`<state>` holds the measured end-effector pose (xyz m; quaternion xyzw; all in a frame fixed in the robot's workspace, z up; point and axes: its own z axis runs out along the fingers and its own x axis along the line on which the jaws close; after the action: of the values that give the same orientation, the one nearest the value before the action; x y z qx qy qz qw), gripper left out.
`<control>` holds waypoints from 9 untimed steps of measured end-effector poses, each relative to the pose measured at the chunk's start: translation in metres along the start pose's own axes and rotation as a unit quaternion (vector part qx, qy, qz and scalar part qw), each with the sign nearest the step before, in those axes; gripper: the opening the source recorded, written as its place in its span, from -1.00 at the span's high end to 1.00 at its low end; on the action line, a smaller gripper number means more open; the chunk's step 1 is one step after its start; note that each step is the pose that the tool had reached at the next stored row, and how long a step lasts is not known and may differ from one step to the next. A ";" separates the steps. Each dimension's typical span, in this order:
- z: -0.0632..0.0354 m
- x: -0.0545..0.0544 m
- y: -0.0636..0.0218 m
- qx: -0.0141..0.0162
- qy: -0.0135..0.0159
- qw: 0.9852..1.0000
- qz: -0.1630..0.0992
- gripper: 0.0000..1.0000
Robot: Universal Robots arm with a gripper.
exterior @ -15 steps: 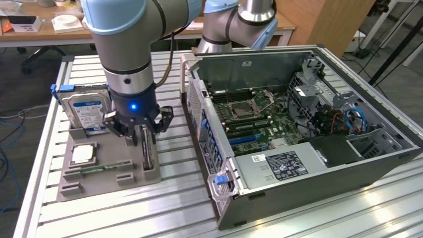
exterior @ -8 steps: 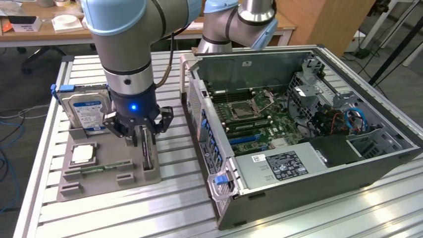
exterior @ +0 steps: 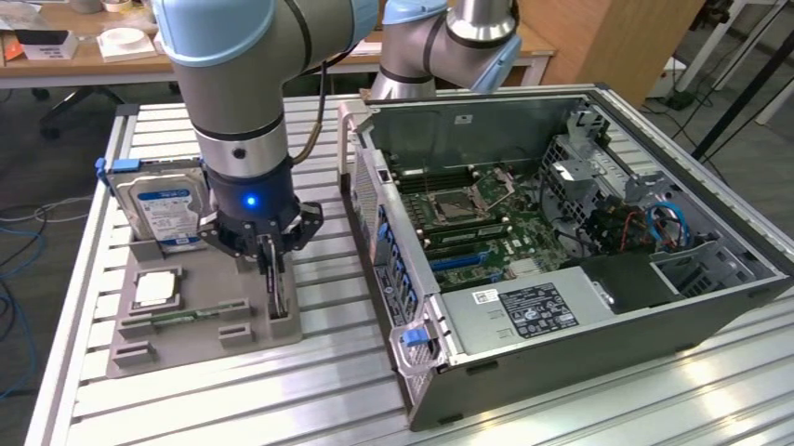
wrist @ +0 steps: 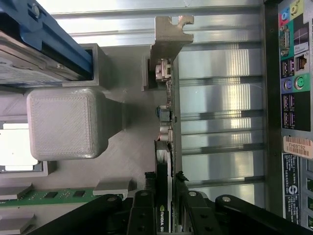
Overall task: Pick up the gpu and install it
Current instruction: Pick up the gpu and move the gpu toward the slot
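Bright, even light falls from overhead onto the table (exterior: 372, 390). Its aluminium slats throw back white streaks of glare, strongest along the near edge and toward the corner at the exterior view's right. Shadows on the grey holder (exterior: 186, 344) are soft and faint. Inside the computer case (exterior: 596, 348) the far wall is lit, while the drive bay sinks into darkness. A small blue lamp (exterior: 252, 200) glows on the wrist. In the wrist view the slats (wrist: 220, 98) glare in pale bands, and the gripper (wrist: 166, 178) and the gpu (wrist: 163, 196) are plainly visible.
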<state>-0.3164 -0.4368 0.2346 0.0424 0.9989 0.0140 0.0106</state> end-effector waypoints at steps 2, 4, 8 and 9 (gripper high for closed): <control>0.0000 0.000 0.0000 0.000 0.000 1.000 0.000 0.47; 0.0000 0.000 0.0000 0.000 0.000 1.000 0.000 0.47; 0.0000 0.000 0.0000 0.000 0.000 1.000 0.000 0.47; 0.0000 0.000 0.0000 0.000 0.000 1.000 0.000 0.47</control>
<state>-0.3164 -0.4368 0.2346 0.0425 0.9989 0.0140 0.0106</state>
